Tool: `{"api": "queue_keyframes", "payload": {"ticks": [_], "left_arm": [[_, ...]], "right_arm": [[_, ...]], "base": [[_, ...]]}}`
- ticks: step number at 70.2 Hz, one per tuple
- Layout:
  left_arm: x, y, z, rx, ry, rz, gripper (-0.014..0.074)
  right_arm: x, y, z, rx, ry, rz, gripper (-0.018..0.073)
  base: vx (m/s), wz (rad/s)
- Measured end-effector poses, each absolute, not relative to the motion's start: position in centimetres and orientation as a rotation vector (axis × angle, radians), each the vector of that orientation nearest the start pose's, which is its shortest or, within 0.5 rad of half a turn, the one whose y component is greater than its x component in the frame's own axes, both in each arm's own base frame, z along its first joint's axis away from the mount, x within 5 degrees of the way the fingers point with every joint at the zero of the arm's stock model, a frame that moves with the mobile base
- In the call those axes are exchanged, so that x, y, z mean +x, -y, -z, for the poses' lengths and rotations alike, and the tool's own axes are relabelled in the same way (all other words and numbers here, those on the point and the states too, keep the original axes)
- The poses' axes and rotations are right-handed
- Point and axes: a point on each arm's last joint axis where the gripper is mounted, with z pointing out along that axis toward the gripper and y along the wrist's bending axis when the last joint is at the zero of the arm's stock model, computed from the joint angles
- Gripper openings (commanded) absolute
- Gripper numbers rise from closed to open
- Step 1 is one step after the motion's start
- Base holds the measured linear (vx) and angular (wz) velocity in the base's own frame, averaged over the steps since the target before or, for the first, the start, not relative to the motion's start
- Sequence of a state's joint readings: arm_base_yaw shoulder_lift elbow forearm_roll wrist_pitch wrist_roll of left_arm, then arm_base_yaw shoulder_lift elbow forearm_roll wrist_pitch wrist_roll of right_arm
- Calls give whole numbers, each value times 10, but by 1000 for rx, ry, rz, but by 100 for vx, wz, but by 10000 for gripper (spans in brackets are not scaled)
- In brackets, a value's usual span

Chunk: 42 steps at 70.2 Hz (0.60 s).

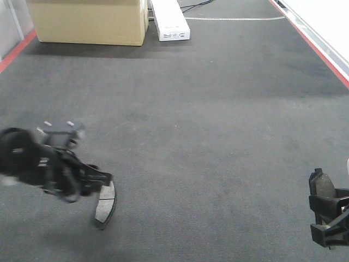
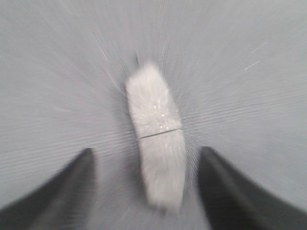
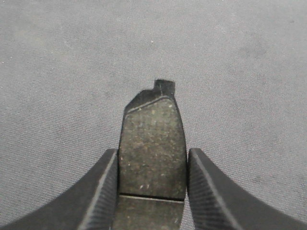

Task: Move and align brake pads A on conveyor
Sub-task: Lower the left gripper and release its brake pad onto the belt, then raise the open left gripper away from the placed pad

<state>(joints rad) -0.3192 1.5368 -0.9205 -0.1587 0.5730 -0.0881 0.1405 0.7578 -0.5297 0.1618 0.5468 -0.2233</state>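
Note:
The conveyor is a wide dark grey belt that fills the front view. One brake pad lies on it at the lower left, just below the tip of my left gripper. The blurred left wrist view shows this brake pad lengthwise between the spread fingers of the left gripper, with a gap on each side. At the lower right my right gripper holds another brake pad. In the right wrist view the right gripper is shut on the long edges of this brake pad, whose notched end points away.
A cardboard box and a long white box stand at the far end of the belt. Red stripes run along the belt's left edge and right edge. A pale surface lies beyond the right stripe.

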Motion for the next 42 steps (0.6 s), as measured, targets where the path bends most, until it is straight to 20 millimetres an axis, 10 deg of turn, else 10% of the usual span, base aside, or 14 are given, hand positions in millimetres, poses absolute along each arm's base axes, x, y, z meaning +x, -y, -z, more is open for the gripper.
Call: {"api": "queue_keyframes", "payload": {"ticks": [16,42], "left_arm": [[232,78,-259,243,-2529,201,-4],[145,45,-288,273,-2268,168,-8]], "right_arm": [[141,-28,-274,-298,-2233,-124,-3],[141,-28,-274,-298,-2233,-124,-3]], "base": [[0,0],[0,0]]}}
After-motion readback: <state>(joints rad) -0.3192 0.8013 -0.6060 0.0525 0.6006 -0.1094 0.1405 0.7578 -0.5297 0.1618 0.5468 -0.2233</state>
